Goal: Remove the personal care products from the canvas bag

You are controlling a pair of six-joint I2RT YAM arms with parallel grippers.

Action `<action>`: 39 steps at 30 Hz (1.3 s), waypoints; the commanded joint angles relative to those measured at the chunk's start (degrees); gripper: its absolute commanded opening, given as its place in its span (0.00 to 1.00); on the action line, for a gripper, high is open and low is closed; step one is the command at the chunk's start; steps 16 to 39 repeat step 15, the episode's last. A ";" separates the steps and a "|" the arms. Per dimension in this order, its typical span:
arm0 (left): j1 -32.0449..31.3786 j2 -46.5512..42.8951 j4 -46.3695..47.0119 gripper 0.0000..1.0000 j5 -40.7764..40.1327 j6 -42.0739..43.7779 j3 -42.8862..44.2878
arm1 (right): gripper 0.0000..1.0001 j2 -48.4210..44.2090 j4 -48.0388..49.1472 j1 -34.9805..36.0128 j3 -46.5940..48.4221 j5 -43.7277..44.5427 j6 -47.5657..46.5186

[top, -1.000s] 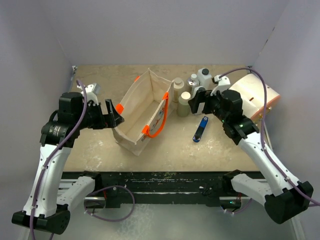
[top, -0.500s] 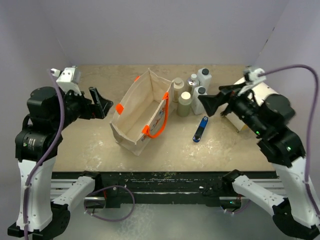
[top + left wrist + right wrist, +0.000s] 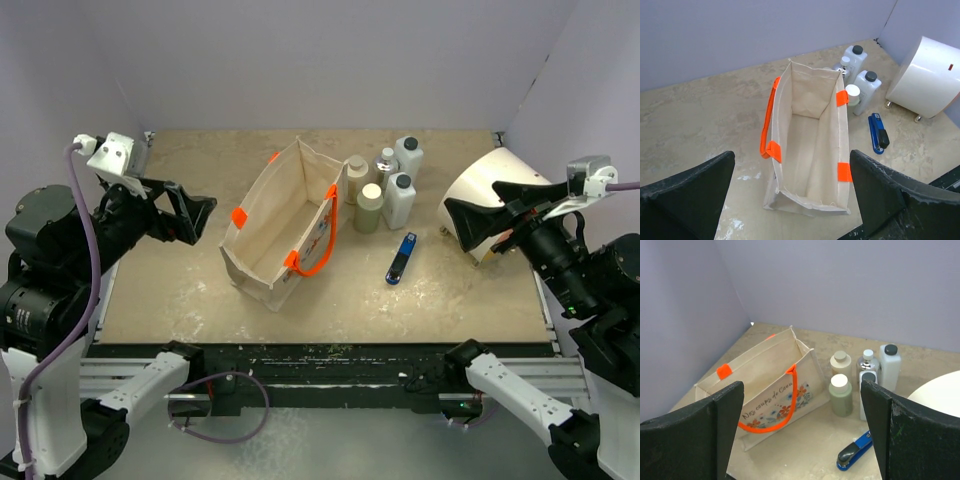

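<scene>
canvas bag [image 3: 262, 205] stands empty; personal care products [image 3: 385, 190] grouped at its 2 o'clock. left gripper [image 3: 200, 218] and right gripper [image 3: 468, 225] hang spread, holding nothing: unloading judged complete.

In my overhead view, the cream canvas tote bag with orange handles [image 3: 262, 210] stands centre-left. Just right of it cluster five small plastic bottles [image 3: 396, 200]. Below them lies a flat blue stick [image 3: 401, 258], and at far right a big cream cylinder [image 3: 482, 192].

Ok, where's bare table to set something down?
Widest: left of the bag, out to the table edge. Also the front strip between bag, blue stick and near edge. Crowded: bottles between bag and cylinder.
</scene>
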 commanded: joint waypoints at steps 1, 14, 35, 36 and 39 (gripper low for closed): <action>-0.30 1.25 0.84 0.99 -1.81 2.11 1.62 | 1.00 -0.40 -1.11 0.11 1.91 2.00 -0.40; -0.30 1.02 0.96 0.99 -2.38 2.14 0.87 | 1.00 -1.19 -1.44 0.06 0.77 5.24 0.56; -0.30 0.91 0.90 0.99 -2.42 2.22 0.87 | 1.00 -1.29 -1.66 0.11 0.98 6.00 0.32; -0.30 0.91 0.90 0.99 -2.42 2.22 0.87 | 1.00 -1.29 -1.66 0.11 0.98 6.00 0.32; -0.30 0.91 0.90 0.99 -2.42 2.22 0.87 | 1.00 -1.29 -1.66 0.11 0.98 6.00 0.32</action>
